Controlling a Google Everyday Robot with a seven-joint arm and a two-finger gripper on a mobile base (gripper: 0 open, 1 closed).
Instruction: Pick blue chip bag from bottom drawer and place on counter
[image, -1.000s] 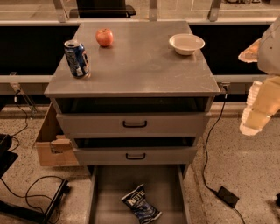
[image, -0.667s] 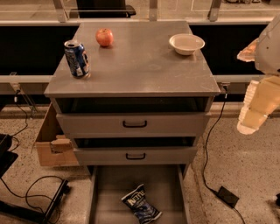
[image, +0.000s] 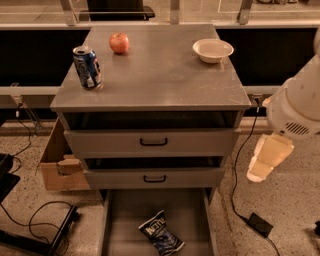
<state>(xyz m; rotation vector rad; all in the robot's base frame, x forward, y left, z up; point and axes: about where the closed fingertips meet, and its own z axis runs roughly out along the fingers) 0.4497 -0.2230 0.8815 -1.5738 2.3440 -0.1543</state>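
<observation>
Lying apart, blue chip bag (image: 161, 234) sits lower-left of tool (image: 261, 167).

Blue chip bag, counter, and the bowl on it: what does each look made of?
The blue chip bag looks like crinkled foil or plastic film, creased and glinting. The counter seems grey metal, matte with faint scuffs. The bowl looks like smooth pale plastic or ceramic; I cannot tell which. The gripper hangs beside the counter, touching none.
</observation>
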